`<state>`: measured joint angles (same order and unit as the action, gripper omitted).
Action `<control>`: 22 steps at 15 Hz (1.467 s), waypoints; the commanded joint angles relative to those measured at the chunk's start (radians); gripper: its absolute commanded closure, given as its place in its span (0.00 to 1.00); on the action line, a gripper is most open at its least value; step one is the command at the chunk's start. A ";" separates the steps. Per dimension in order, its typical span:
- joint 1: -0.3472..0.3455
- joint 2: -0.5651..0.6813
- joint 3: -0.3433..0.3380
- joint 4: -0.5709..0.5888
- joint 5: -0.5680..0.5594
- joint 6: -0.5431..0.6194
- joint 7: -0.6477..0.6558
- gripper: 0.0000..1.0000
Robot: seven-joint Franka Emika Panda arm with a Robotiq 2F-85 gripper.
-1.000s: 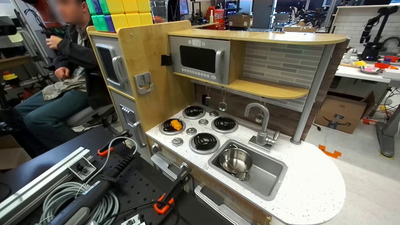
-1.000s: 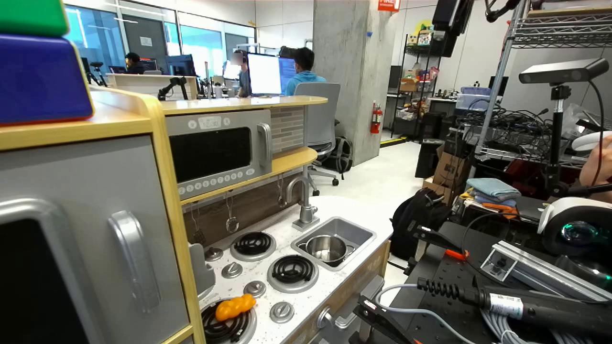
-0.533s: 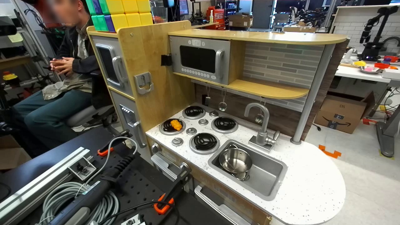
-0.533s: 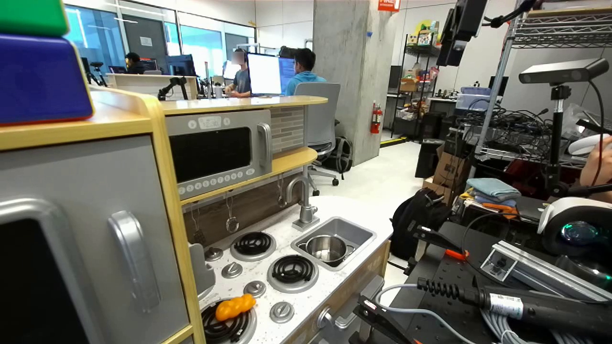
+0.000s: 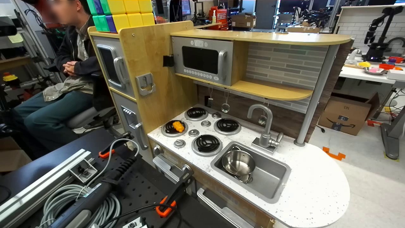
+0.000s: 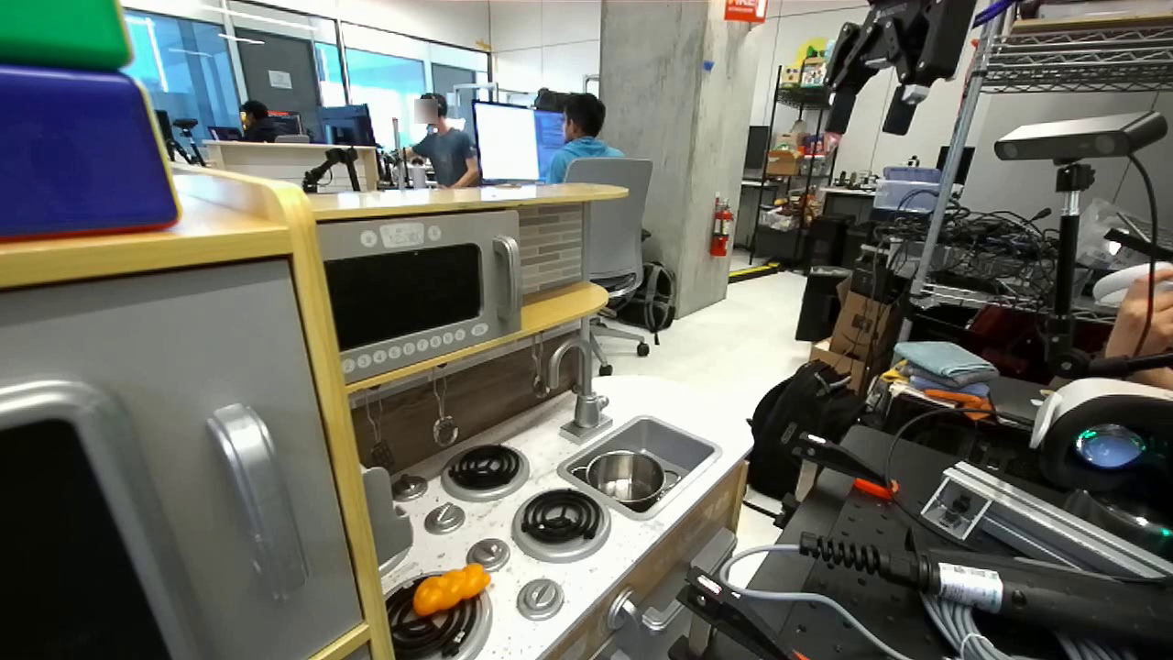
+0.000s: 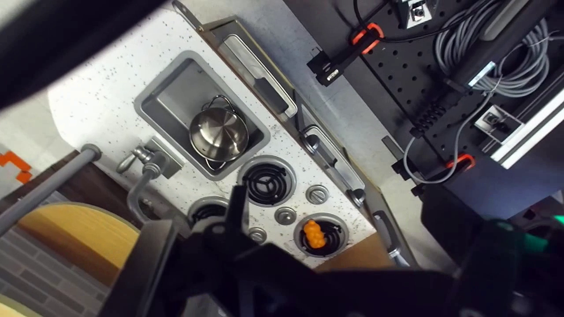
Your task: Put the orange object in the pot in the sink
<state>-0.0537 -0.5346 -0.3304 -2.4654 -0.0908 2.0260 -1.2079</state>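
My gripper (image 6: 869,115) hangs high on the right in an exterior view, spread wide. Orange obj (image 6: 449,589) lies on the near left burner (image 6: 422,635), one end at its rim, well apart from the pot (image 6: 626,475), which sits in the sink (image 6: 687,449) farther right. Obj's glossy, bright, one solid colour, longish & lumpy w/ rounded bulges & dips btwn.

"Where's the gripper (image 6: 871,112)?"
"At the top of an exterior view, pointing down."
"And its 2 fingers (image 6: 901,116)?"
"Spread apart. Dark, blurred parts of the gripper also cross the wrist view's lower half."
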 commanded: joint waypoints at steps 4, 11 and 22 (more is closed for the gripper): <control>-0.014 0.006 0.017 -0.001 0.023 -0.014 -0.058 0.00; 0.048 0.150 0.051 -0.066 0.129 0.066 -0.035 0.00; 0.159 0.642 0.322 -0.086 0.267 0.763 0.261 0.00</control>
<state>0.1061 -0.0236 -0.0609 -2.6027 0.1547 2.6726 -1.0085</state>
